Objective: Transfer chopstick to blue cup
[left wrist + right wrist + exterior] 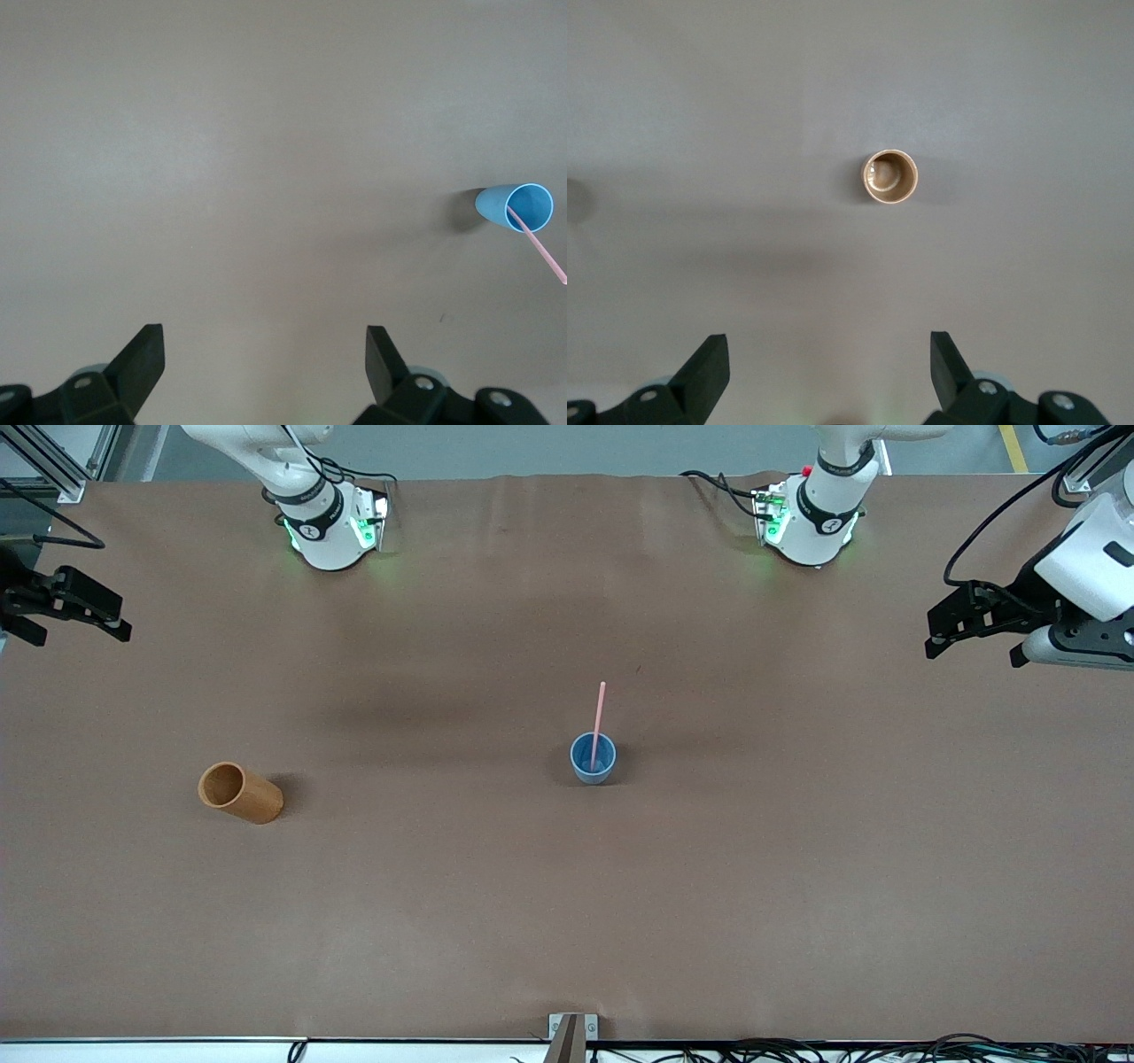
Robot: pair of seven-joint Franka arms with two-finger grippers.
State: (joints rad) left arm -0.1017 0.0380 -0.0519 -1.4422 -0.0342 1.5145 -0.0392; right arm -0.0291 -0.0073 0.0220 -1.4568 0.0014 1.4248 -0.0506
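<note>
Standing in the blue cup point(593, 760) mid-surface, the chopstick point(598, 722) leans on its rim; left gripper point(952, 622) and right gripper point(89, 611) wait at the surface's ends, jaws wide open, holding nothing.

Brown counter point(496, 921): matt cloth-like cover, faint creases along edge by robot bases. Small round blue cup point(593, 759): smooth plastic look, soft sheen. Thin pale pink chopstick point(599, 717): smooth, matt. Orange-brown cylindrical cup point(240, 792): wood-like outside, glossy inside. Black fingers point(142, 359) of left gripper: matt plastic look.
</note>
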